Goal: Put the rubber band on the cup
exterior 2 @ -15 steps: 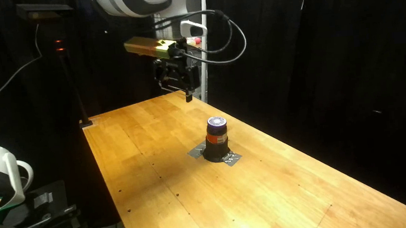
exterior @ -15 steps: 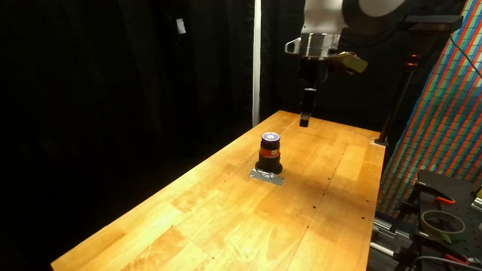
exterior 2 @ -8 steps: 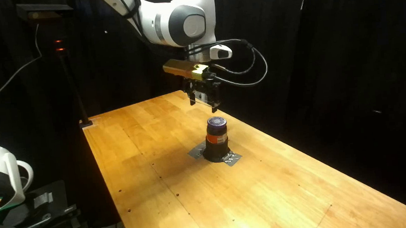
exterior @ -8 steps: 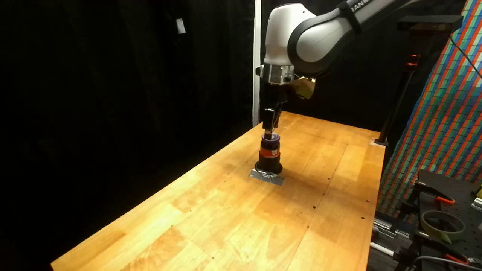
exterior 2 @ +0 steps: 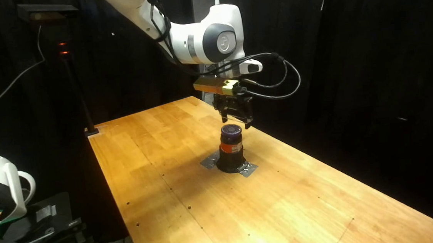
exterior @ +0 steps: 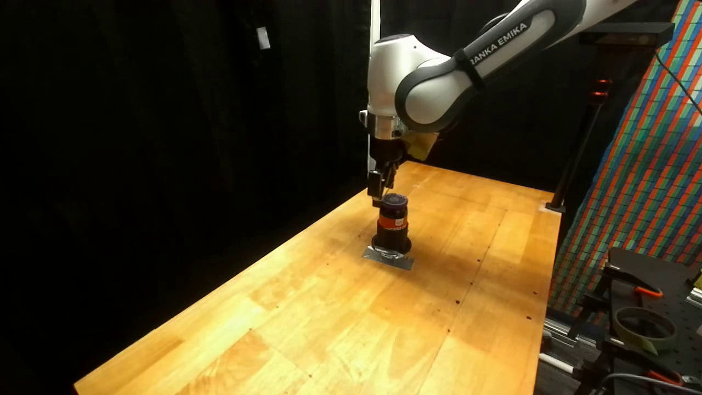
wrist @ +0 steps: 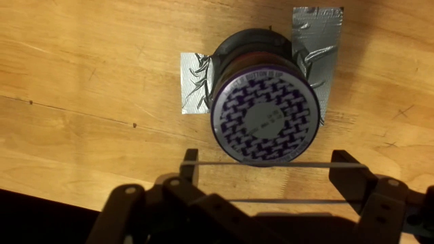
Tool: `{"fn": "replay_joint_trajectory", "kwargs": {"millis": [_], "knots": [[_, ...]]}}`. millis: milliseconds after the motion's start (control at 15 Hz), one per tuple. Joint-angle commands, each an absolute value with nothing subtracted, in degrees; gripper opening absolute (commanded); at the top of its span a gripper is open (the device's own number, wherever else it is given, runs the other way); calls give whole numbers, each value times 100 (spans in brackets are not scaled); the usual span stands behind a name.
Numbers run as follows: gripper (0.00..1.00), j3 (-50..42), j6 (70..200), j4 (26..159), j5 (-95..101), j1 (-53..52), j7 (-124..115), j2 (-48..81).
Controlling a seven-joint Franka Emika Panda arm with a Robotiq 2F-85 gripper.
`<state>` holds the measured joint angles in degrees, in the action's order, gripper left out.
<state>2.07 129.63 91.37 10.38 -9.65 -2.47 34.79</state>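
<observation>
Desk (exterior 2: 285, 208) below; claw (exterior 2: 236, 123) above it, jaws spread. Cup (exterior 2: 231, 147) stands upright on the desk, lower than the claw, roughly centred on the jaw gap sideways but offset toward the wrist view's top. Rubber band (wrist: 298, 165) stretched across the jaws; next probably shift over, then down.

cup (exterior 2: 231, 147): dark, orange-labelled, upright | rubber band (wrist: 301, 165): stretched across end effector (exterior 2: 236, 123)

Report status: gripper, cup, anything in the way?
Gripper open, rubber band stretched across it. Cup upright, band not yet on. Tape at its base, probably no obstacle.
</observation>
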Motion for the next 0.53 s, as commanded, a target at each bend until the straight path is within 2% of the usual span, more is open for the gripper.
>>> {"fn": "replay_joint_trajectory", "kwargs": {"millis": [0, 467], "knots": [[100, 128, 12649, 8542, 1079, -1033, -347, 3851], [100, 162, 12172, 8161, 971, -939, -246, 4165]]}}
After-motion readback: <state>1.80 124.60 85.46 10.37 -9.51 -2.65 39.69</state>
